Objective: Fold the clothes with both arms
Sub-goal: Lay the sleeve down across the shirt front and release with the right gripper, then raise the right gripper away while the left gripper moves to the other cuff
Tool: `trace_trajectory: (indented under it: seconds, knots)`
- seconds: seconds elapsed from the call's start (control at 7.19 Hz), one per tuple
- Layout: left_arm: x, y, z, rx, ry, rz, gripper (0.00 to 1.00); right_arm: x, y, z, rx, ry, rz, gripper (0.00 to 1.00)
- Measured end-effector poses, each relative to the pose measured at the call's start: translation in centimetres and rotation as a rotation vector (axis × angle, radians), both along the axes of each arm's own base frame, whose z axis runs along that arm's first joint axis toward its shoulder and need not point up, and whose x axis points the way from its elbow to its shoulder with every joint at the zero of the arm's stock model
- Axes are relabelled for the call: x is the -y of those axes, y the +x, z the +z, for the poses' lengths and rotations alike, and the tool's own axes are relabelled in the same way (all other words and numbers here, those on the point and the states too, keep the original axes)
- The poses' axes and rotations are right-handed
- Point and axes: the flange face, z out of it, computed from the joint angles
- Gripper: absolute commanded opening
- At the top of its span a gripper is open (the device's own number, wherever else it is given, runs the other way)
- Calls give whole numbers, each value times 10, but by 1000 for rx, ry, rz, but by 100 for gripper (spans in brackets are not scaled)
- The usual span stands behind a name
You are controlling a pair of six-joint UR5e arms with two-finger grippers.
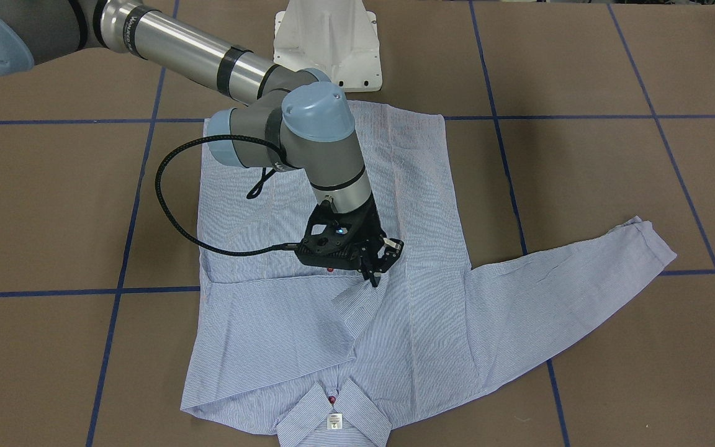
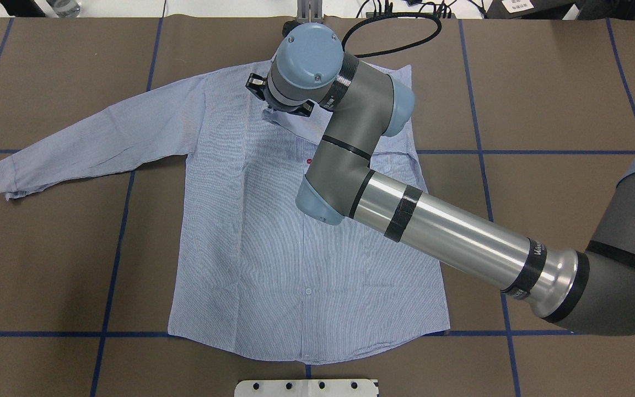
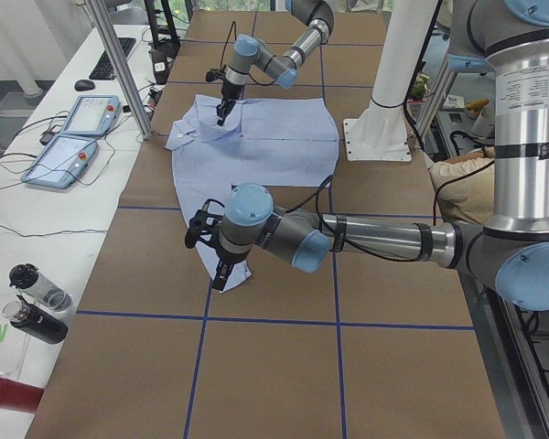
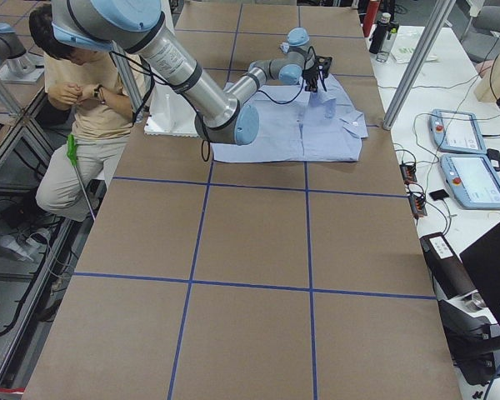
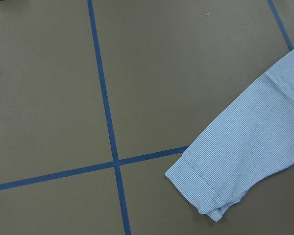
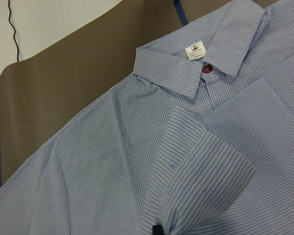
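Exterior front-facing: you see the shirt (image 1: 419, 205) flat on the table (image 1: 581, 186), collar (image 1: 357, 406) toward this cam and hem by the white base (image 1: 326, 43). The folded sleeve (image 1: 270, 316) lies across the chest. The spread sleeve (image 1: 568, 279) runs out to view-right. The right arm (image 1: 317, 133) enters top-left, its upper part cut off by the frame. The right gripper (image 1: 375, 277) points down at the folded sleeve's end, jaws narrow, tips pinched on a pucker of cloth.

Overhead exterior: the wrist covers the right gripper, so only black bits poke out and you can't see the jaws. The collar and upper chest are mostly under the arm. One red button (image 2: 308, 160) shows.

Exterior left: the near left arm (image 3: 375, 240) has the left gripper (image 3: 221, 273) well above the table, near the spread sleeve's cuff (image 3: 238, 274). Jaw state can't be told from here.

Exterior right: the shirt is far and small w/ the right gripper over it, detail lost. An operator (image 4: 75, 100) sits at view-left.

Left wrist-mounted: the cuff lies just beside a blue tape (image 5: 115, 164) crossing. No fingers are in frame.

Right wrist-mounted: collar, white label (image 6: 195, 50) and red button are sharp. The folded sleeve's end fills the foreground, blurred. A black sliver (image 6: 157, 230) sits at the bottom edge, and you can't tell which part it is.
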Motion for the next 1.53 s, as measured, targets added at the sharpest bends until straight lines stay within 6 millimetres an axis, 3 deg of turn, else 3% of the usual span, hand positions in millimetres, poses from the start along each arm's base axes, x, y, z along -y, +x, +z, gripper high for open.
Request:
trace_trajectory:
  seconds: [0.42, 0.7, 0.83, 0.97, 1.25, 1.53]
  knots:
    - [1, 0, -2, -2, 5, 1, 100, 12, -23, -31, 15, -10, 11, 99]
    - [19, 9, -23, -16, 32, 3, 100, 14, -25, -33, 29, -21, 18, 99]
    - [33, 27, -34, -26, 44, 23, 99, 15, -17, -24, 34, -27, 20, 99]
    - [45, 46, -34, -34, 48, 45, 100, 13, 1, -2, 42, -31, 17, 99]
    - [72, 68, -4, -39, 39, 71, 100, 9, 57, 59, 55, -67, -11, 99]
    - [83, 83, 28, -43, 0, 78, 100, 13, 116, 118, 49, -134, -40, 99]
